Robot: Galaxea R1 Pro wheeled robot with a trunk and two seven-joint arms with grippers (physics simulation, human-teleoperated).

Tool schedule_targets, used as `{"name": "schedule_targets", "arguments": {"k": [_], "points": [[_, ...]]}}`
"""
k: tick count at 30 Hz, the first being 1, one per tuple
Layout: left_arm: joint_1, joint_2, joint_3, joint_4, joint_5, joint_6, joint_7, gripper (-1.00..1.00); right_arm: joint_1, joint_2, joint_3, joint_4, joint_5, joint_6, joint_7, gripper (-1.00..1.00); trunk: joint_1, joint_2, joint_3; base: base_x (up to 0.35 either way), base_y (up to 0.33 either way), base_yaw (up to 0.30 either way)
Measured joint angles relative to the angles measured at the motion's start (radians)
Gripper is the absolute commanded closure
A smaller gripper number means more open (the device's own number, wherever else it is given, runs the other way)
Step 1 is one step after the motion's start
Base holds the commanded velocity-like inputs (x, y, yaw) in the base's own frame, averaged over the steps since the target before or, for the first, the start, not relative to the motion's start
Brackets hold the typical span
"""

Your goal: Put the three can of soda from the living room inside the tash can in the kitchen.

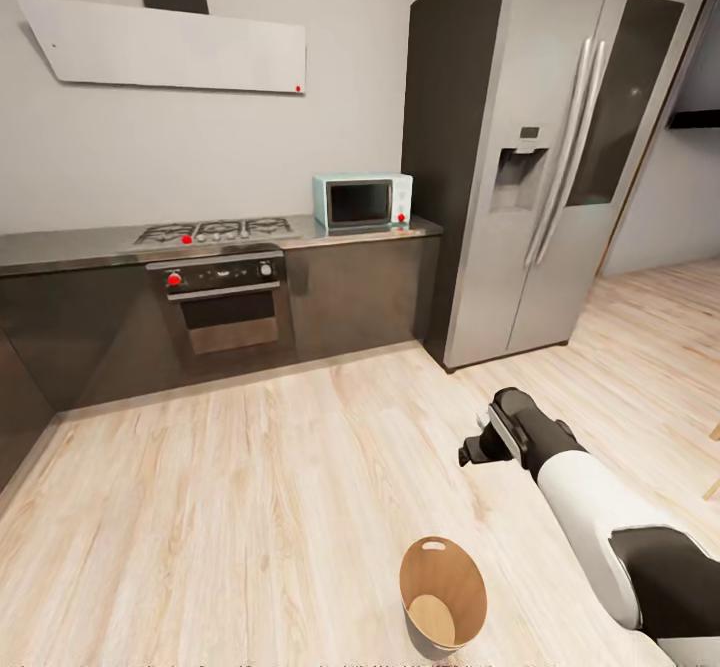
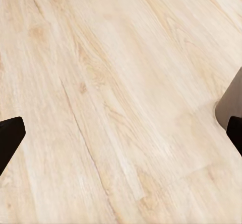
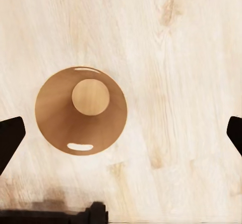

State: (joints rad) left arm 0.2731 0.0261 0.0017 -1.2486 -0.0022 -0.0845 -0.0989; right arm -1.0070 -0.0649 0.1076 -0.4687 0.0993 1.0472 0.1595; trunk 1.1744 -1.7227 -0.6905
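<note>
- head view: the kitchen has dark cabinets (image 1: 350, 292), a hob (image 1: 215, 231) over an oven (image 1: 225, 302), a pale blue microwave (image 1: 362, 199) on the counter (image 1: 70, 245) and a steel fridge (image 1: 560, 167). the bin (image 1: 443, 597) stands on the wood floor (image 1: 200, 507), near the bottom edge. i see nothing in it. the right arm (image 1: 590, 507) reaches over the floor beside the bin; its tool (image 1: 478, 447) is seen from behind, so i cannot tell its state here.
- left wrist view: the left tool (image 2: 121, 136) is wide open over bare floor, with nothing between its fingertips (image 2: 10, 136).
- right wrist view: the right tool (image 3: 121, 136) is wide open and holds nothing. it looks straight down into the bin (image 3: 55, 116), which is near one fingertip (image 3: 10, 136).
</note>
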Motion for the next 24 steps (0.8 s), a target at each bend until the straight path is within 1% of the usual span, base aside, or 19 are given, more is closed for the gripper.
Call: {"name": "schedule_targets", "arguments": {"k": [3,6,10,24], "points": [[0.000,0.000,-0.001,0.000,0.000,0.002,0.000,-1.00,-0.010,-0.001,-0.003,0.027,-0.001,0.000,0.001,-1.00,0.011,-0.021,-0.014,0.000,0.000,0.000],[0.000,0.000,-0.001,0.000,0.000,0.003,-0.001,-1.00,-0.013,-0.004,-0.019,0.038,0.000,0.000,0.000,-1.00,0.023,-0.042,-0.028,0.000,0.000,0.000],[0.000,0.000,-0.002,0.000,-0.001,0.003,-0.001,-1.00,-0.015,-0.008,-0.029,0.043,0.000,0.000,0.000,-1.00,0.038,-0.070,-0.046,0.000,0.000,0.000],[0.000,0.000,-0.002,0.000,-0.001,0.002,-0.002,-1.00,-0.016,-0.013,-0.033,0.044,0.002,0.000,0.000,-1.00,0.092,-0.168,-0.111,0.000,0.000,0.000]]}}
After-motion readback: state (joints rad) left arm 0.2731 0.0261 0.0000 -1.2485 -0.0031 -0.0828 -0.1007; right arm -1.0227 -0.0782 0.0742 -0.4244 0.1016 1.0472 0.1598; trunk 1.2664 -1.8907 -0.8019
